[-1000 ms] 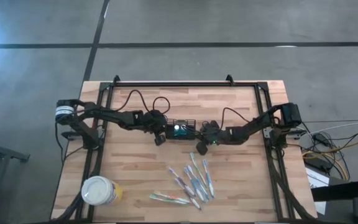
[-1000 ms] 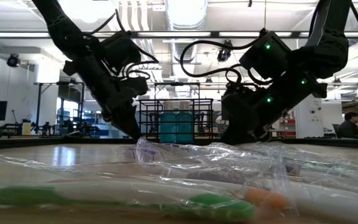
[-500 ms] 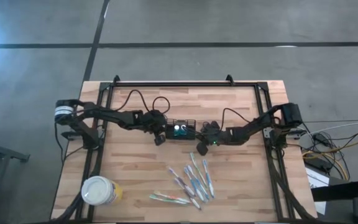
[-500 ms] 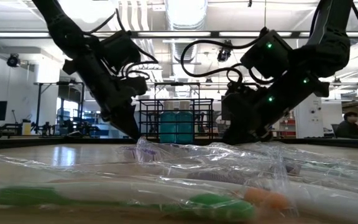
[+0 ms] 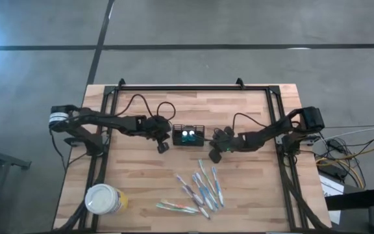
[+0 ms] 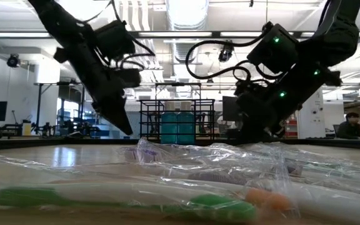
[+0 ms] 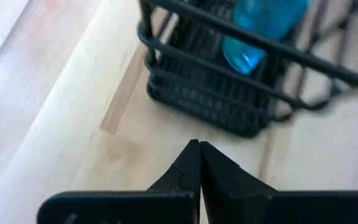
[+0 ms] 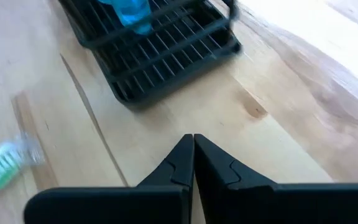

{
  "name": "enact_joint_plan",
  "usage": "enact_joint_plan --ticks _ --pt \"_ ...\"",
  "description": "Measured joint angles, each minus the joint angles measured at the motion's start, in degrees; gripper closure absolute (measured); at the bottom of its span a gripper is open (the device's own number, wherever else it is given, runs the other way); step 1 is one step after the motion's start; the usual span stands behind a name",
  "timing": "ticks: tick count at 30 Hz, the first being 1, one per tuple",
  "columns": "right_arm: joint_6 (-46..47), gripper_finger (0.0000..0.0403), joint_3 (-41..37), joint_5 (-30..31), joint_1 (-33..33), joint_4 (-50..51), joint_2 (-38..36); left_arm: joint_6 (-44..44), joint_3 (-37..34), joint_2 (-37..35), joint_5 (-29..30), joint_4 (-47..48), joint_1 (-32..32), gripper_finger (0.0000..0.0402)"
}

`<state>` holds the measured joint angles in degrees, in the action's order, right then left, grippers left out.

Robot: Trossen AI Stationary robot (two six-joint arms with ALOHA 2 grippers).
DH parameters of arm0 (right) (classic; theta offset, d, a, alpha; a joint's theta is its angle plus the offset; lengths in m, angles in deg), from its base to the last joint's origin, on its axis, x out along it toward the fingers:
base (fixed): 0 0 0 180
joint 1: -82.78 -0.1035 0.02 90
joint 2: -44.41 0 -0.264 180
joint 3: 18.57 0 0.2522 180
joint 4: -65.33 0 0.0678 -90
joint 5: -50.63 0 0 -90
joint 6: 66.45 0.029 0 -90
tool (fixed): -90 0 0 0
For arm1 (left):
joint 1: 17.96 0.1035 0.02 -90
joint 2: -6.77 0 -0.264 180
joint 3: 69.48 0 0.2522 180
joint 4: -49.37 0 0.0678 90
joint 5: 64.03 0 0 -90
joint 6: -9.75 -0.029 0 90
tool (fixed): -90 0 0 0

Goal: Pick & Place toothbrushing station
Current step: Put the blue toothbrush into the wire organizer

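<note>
— Left gripper (image 5: 162, 147): how do its fingers stand?
— Pressed together, tip to tip, holding nothing. In its wrist view the closed fingers (image 7: 191, 163) point at the caddy (image 7: 229, 81) with bare wood between them; they do not touch it.
— And the right gripper (image 5: 214, 154)?
— The same: fingers (image 8: 188, 155) together, empty, aimed at the caddy's corner, apart from it.
— Where is the caddy?
— Upright on the table (image 5: 252, 195), near the middle, between the two grippers (image 5: 187, 135). Two blue items (image 6: 177, 127) stand inside it.
— How are the arms posed?
— Each reaches in from its own side of the table, stretched low toward the centre. The left gripper sits just beside the caddy's left front corner, the right one just off its right front corner. From the low view both wrists slope down toward the tabletop.
— Anything else on the table?
— Wrapped toothbrushes (image 5: 200, 188) lie scattered on the near side of the caddy, well apart from it. A yellow cup (image 5: 102, 199) with a white lid stands at the near left corner.
</note>
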<state>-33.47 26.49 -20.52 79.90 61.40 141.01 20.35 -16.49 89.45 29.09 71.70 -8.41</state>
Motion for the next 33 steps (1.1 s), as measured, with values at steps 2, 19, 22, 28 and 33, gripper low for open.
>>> enact_joint_plan --ticks 2,19,22,28,33 --pt "0.02 0.0394 -0.06 0.19 -0.05 2.47 -1.78 -1.67 -0.05 -2.52 -0.01 1.78 -0.62 0.0399" --pt "-12.24 0.0394 -6.95 0.52 -4.81 -1.51 -26.43 -12.2 -12.28 -51.94 4.24 10.0 -2.85 0.0399" --pt "-15.06 0.0394 -10.36 -2.38 -4.76 -8.52 -30.47 -11.08 -15.57 -60.34 5.26 10.42 -2.74 0.0399" --pt "-19.35 0.0394 -16.4 -7.23 -4.78 -20.36 -35.36 -8.88 -22.23 -71.88 5.5 3.13 -2.74 0.0399" --pt "-20.2 0.0394 -18.03 -7.17 -4.76 -21.61 -36.16 -11.4 -30.48 -76.56 5.23 -3.91 -2.73 0.0399"
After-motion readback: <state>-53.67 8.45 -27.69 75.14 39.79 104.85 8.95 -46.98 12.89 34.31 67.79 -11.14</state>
